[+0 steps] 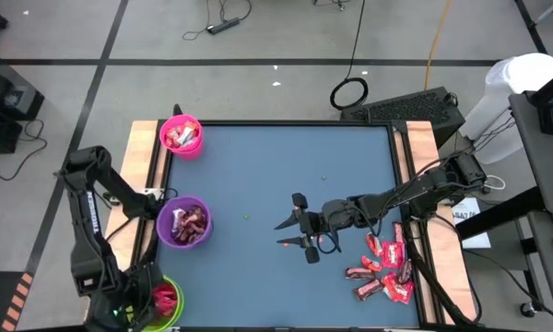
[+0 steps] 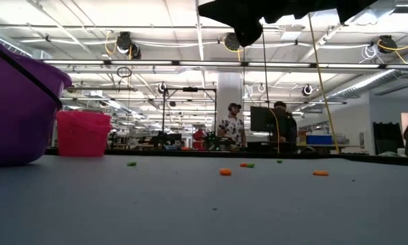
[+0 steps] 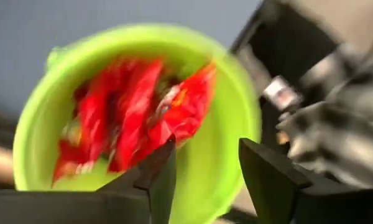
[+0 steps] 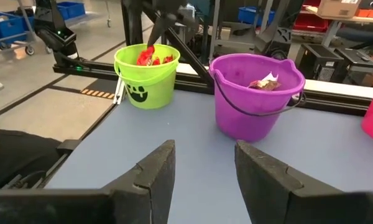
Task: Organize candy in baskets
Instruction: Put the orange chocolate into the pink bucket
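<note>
No readable brand on the candy or tubs: only white marks on the shiny red candy wrappers (image 1: 384, 267), too small to make out, plus a black printed shape, cut off by the angle, on the wall of the lime green plastic tub (image 4: 147, 76).

Lime green tub at the near left corner of the blue tabletop (image 1: 258, 175), full of red pieces, half hidden under the left arm from above. Left gripper (image 3: 205, 163) right over that tub, fingers apart, nothing between them, one red wrapper just past the fingertips and blurred. Purple plastic tub (image 1: 184, 222) at the middle of the left edge, holding dark brown and pink-red pieces. Bright pink plastic tub (image 1: 182, 136) at the far left corner, more wrapped pieces inside, hard to tell which kind.

Loose pile of red candy near the right edge, toward the near right corner. Right gripper (image 1: 295, 234) over the tabletop's middle, well to the left of that pile, fingers parted and empty. Tiny orange and green specks (image 2: 224, 171) scattered on the surface.
</note>
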`<state>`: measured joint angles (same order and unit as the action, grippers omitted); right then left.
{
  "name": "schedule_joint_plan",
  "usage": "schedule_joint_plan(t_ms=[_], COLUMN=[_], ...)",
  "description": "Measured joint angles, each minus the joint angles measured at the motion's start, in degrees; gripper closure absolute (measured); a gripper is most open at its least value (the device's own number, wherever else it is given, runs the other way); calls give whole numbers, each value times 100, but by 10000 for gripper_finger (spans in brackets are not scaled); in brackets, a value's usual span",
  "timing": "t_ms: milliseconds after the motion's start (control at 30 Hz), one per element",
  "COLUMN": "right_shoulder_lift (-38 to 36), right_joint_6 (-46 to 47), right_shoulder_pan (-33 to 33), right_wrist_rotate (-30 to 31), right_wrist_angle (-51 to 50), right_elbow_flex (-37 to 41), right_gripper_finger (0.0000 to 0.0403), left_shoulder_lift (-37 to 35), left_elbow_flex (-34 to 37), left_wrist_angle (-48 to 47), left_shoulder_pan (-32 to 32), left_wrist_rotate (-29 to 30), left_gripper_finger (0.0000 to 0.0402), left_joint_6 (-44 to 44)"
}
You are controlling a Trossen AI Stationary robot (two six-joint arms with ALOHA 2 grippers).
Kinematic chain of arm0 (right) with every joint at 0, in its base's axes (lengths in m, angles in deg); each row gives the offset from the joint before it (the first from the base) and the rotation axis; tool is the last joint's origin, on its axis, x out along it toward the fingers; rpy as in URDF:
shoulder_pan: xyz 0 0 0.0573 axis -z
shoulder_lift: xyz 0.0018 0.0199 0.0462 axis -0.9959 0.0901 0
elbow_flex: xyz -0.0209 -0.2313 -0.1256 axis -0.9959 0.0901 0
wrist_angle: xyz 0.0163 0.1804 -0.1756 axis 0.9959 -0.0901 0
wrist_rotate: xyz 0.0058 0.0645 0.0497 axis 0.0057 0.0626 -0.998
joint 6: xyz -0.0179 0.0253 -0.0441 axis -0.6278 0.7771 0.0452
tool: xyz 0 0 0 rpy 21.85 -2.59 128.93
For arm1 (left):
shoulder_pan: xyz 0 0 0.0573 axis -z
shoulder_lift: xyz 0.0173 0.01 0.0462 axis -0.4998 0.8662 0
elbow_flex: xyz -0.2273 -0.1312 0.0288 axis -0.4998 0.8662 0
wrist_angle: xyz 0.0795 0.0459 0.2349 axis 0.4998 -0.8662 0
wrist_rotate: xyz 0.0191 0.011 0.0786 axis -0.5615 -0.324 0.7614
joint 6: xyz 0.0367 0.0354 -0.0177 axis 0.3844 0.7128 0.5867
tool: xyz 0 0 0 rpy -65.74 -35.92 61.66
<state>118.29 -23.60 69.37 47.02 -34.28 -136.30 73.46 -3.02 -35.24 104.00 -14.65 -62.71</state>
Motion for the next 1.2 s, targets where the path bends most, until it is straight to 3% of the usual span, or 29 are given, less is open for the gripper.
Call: schedule_joint_plan(t_ms=[333, 433, 567, 700, 900, 1100, 1200], right_shoulder_lift=[0, -76, -561, -1152, -1752, -1897, -1856], right_joint_6=[22, 120, 735, 1745, 3604, 6210, 7204], right_shoulder_pan=[0, 0, -3, -15, -346, -903, -1246], right_wrist_rotate=[1, 16, 190, 512, 397, -286, -332], right_wrist_angle=[100, 107, -798, -2520, -4814, -7100, -8089], right_elbow_flex=[0, 0, -2, -2, -2, -2, -2], right_gripper_finger=[248, 248, 245, 226, 186, 177, 184], left_shoulder_lift=[-542, -576, -571, -566, -575, -577, -575], left_elbow_flex=[-16, -16, 125, 489, 1060, 1651, 1847], left_wrist_angle=[-458, -476, -222, 686, 2270, 3644, 3950], left_shoulder_pan=[-332, -705, -1251, -1822, -2559, -3206, -3441], left_wrist_rotate=[3108, 3629, 3625, 2725, 2421, 2202, 2261], left_gripper_finger=[221, 221, 221, 221, 221, 221, 221], left_joint_6=[2112, 3079, 4460, 6031, 8034, 9107, 9282])
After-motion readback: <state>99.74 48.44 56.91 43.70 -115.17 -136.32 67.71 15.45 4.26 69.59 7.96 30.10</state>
